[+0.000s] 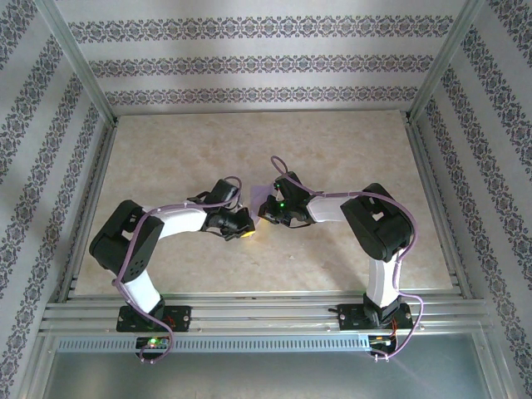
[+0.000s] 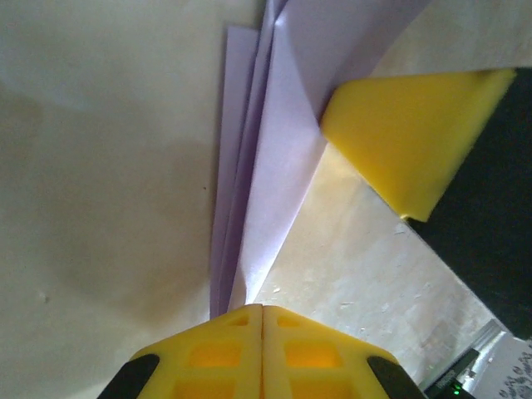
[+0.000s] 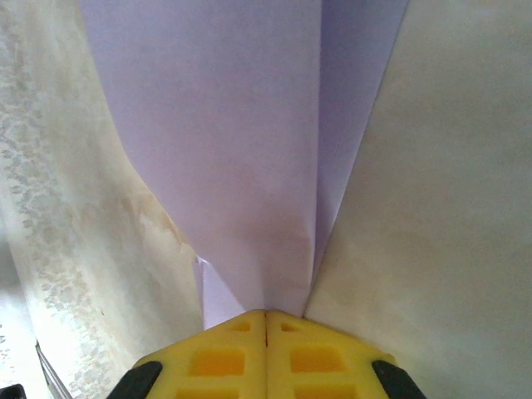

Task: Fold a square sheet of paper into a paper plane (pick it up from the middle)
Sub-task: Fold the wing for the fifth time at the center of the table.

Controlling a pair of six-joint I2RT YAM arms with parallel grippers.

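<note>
near the middle of the table (image 1: 166,150): lavender sheet (image 2: 274,166) already folded into long narrow layers. left gripper (image 2: 262,309) clamped tight on one end, right gripper (image 3: 266,313) at the side edge close by. judged well along; wings not yet spread, final creasing and release probably remaining.
</note>
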